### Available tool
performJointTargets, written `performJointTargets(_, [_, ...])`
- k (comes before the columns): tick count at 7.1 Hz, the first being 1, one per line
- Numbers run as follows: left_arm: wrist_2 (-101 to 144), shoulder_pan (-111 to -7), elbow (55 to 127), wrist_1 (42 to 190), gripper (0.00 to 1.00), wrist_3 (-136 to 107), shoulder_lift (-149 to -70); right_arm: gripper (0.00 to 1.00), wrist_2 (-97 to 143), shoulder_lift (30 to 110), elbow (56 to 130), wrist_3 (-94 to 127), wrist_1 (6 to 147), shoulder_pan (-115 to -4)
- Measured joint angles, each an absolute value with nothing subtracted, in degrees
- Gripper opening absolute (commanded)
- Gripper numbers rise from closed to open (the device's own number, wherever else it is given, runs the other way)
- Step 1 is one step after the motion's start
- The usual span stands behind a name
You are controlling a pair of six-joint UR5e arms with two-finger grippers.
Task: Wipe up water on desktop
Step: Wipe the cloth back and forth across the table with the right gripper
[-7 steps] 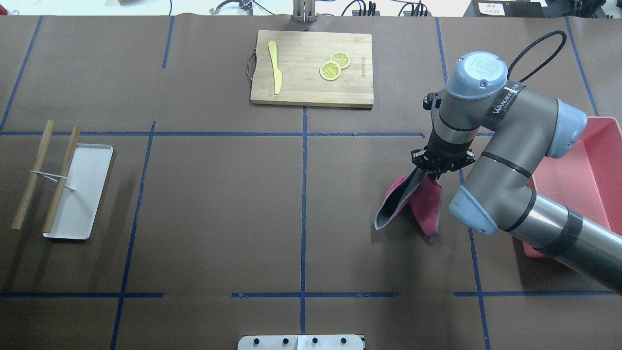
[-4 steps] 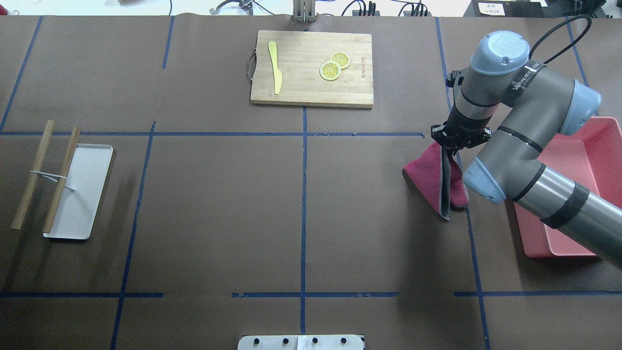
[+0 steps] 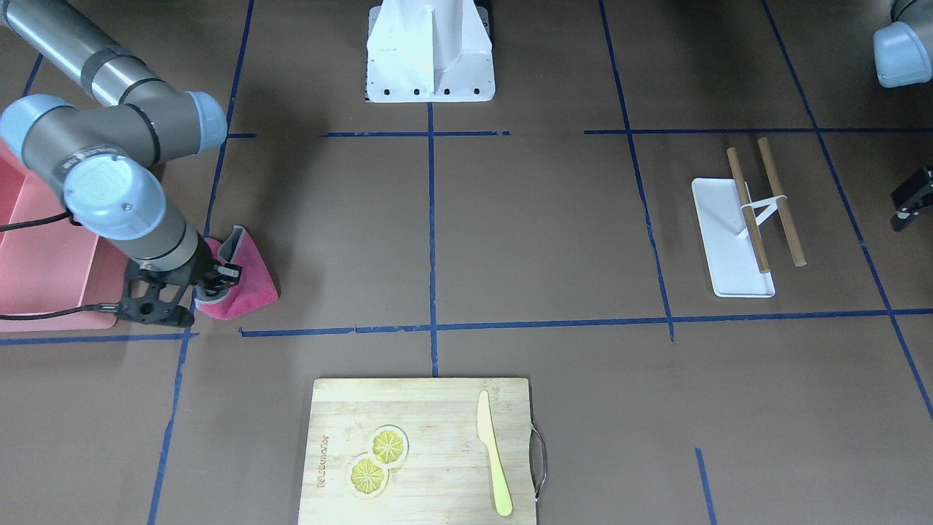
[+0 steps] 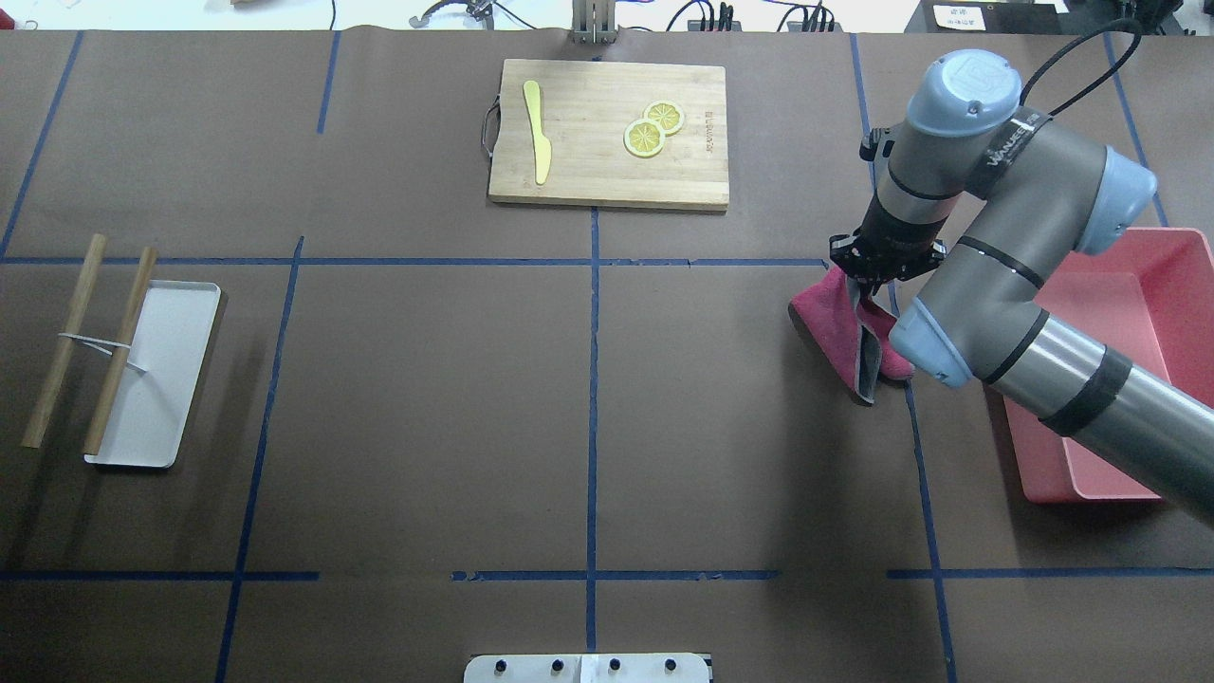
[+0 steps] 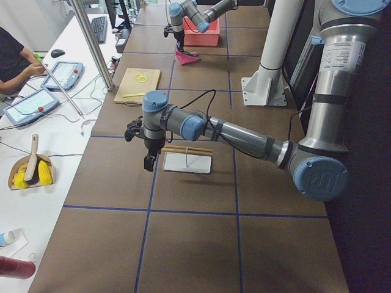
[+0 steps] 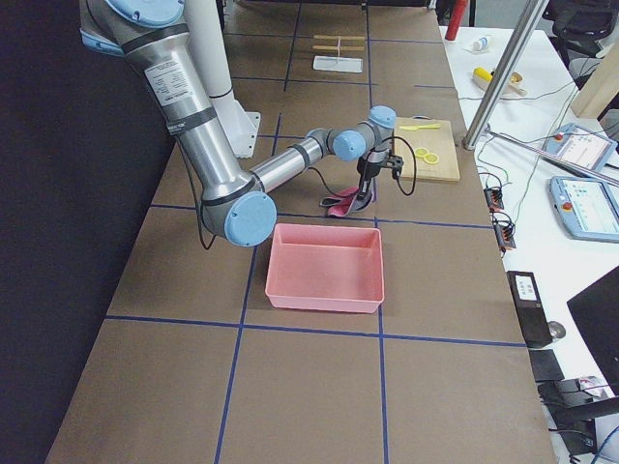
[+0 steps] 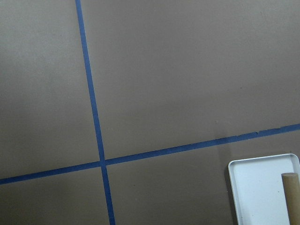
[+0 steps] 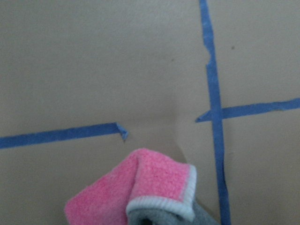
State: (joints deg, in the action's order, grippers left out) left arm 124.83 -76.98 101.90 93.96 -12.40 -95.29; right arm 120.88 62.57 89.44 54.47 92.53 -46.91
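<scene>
The right gripper (image 4: 871,285) points down over the desktop (image 4: 427,398), its jaws nearly closed and pinching the top edge of a cloth (image 4: 835,318); the cloth is pink on one face and grey on the other, with a pale hem. It hangs from the jaws in a loose fold; its lower part rests on the desktop directly beneath and slightly to the robot's left of the jaws. In the right wrist view the folded hem sits just under the jaws, and a crossing of blue tape (image 8: 213,93) lies on the desktop a little beyond it. A pink bin (image 4: 1167,285) stands near the jaws on the robot's right; a board (image 4: 588,171) lies farther out and well to the jaws' left, carrying a yellow knife (image 4: 538,142) and two lemon slices (image 4: 652,128).

The left gripper (image 5: 148,162) hangs above the desktop at the far end of the table from the cloth, pointing down; how far its jaws are open I cannot tell, and nothing shows between them. A white tray (image 4: 171,379) lies near these jaws, toward the robot; two sticks (image 4: 119,351) are held up above it by a white support.
</scene>
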Motion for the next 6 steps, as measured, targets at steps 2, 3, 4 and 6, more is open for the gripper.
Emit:
performJointTargets(2, [124.75, -76.92, 101.41, 94.01, 1.0, -12.22, -95.32, 0.0, 120.94, 62.67, 90.81, 54.68, 92.49, -43.26])
performJointTargets(3, [124.73, -76.91, 101.37, 94.03, 1.0, -12.21, -95.35, 0.0, 121.06, 63.11, 92.95, 55.61, 92.52, -41.29])
performJointTargets(4, [124.72, -76.91, 101.39, 94.04, 1.0, -12.19, -95.35, 0.0, 121.64, 63.64, 95.58, 57.99, 92.56, -39.1])
performJointTargets(6, [124.7, -76.9, 101.59, 94.04, 1.0, -12.08, -95.42, 0.0, 123.32, 65.19, 101.12, 65.4, 92.55, -33.2])
